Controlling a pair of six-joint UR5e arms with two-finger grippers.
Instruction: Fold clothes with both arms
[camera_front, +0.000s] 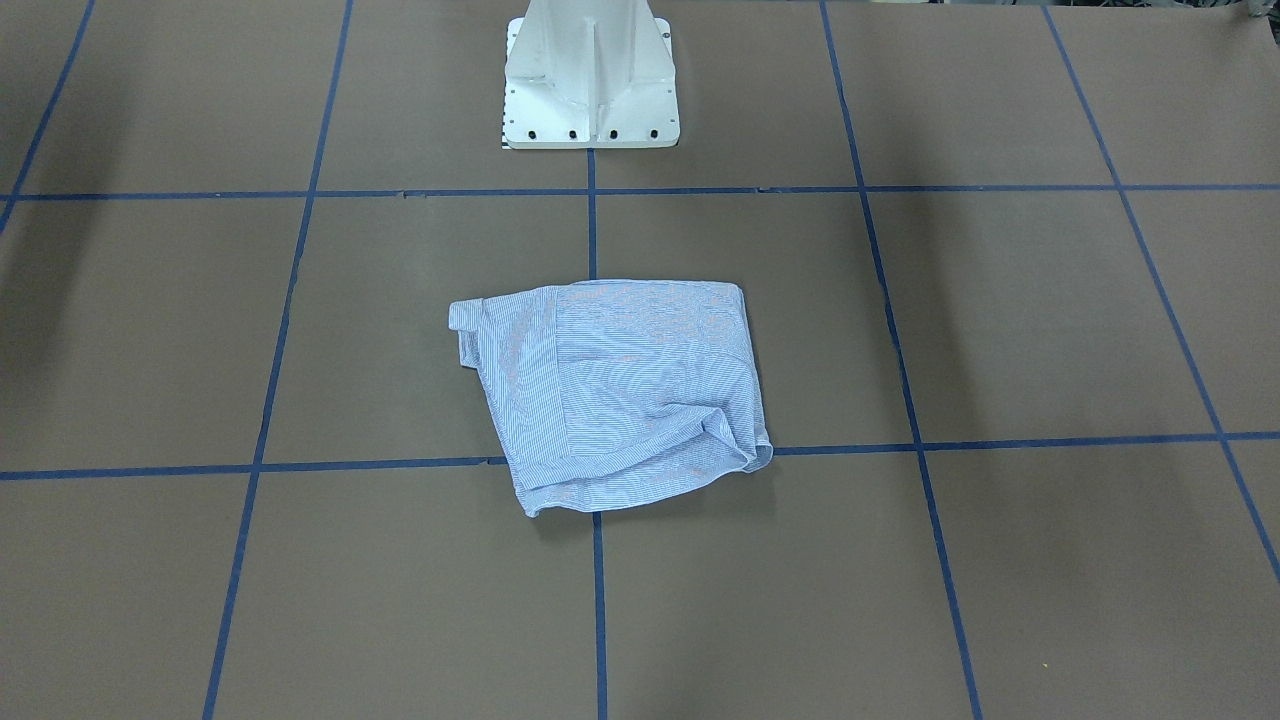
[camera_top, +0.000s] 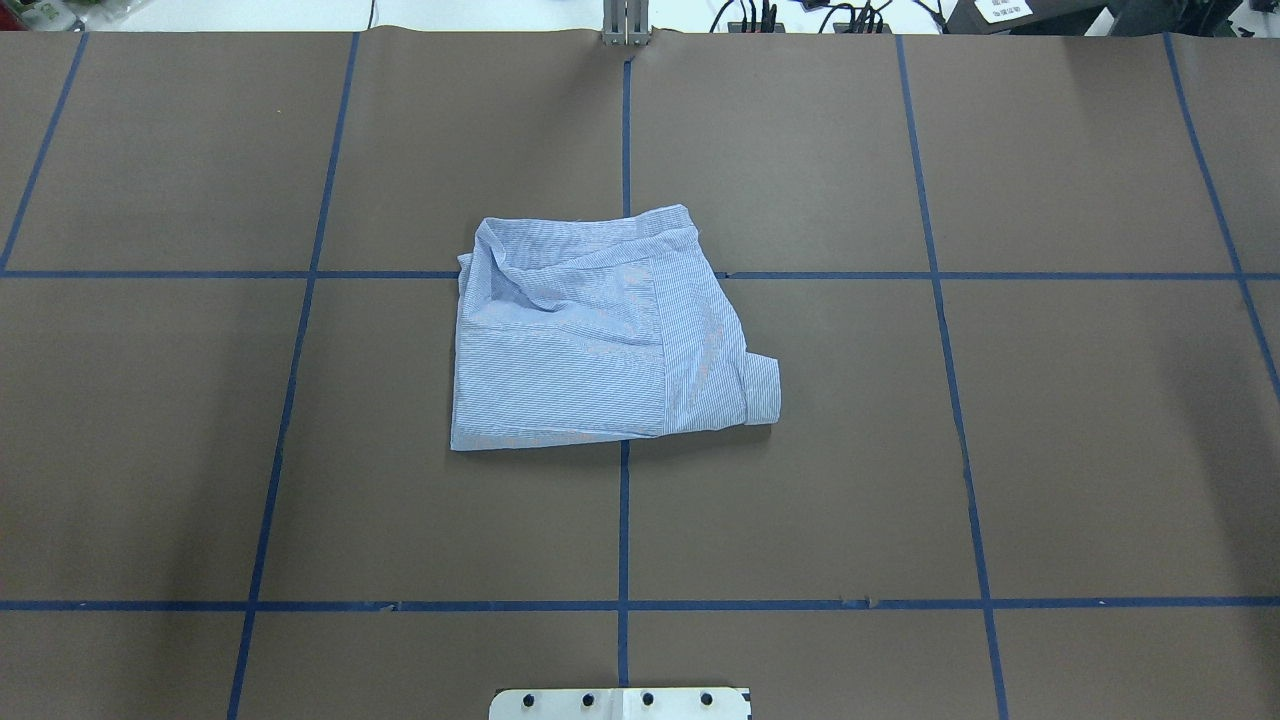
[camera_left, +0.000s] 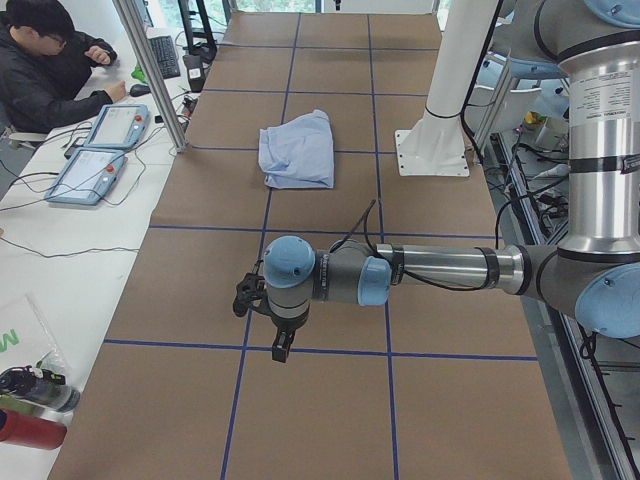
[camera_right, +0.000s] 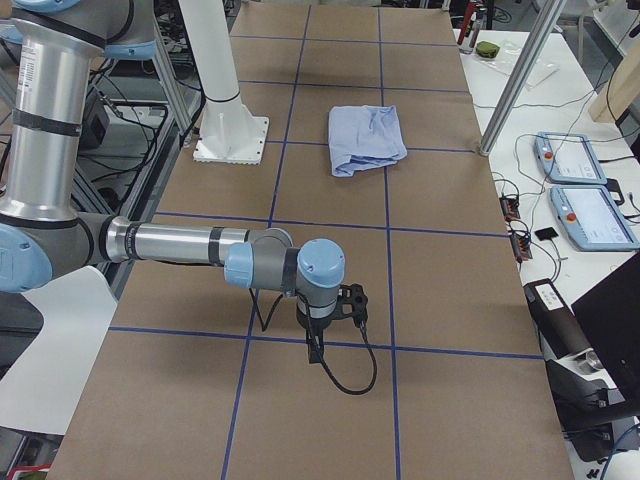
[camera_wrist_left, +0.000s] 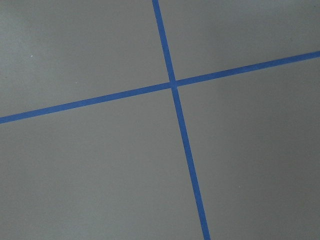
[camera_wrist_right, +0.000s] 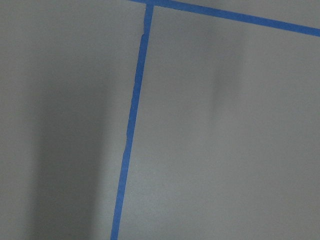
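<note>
**A:** Where's the shirt (camera_top: 590, 340) relative to the jaws right now?

**B:** Well apart from both sets, roughly midway between them. The left arm (camera_left: 440, 268) hangs its jaws low over one end of the surface (camera_top: 900, 450), and the right arm (camera_right: 180, 243) does the same at the other end. Under each set there's only bare brown surface and blue tape lines (camera_wrist_left: 172, 84).

**A:** Jaws spread or pressed together?

**B:** Honestly can't tell. They only show up in the side views, small and dark. No cloth hangs from either one, though.

**A:** Why so far out?

**B:** My guess is the folding's basically done. The shirt lies as a compact, roughly square bundle, with one cuff (camera_top: 765, 385) poking out on the side toward the right arm's jaws. Having the arms out at the ends leaves the bundle unobstructed. The rumpled corner might justify one more tidy-up, but that's a judgement call.
</note>
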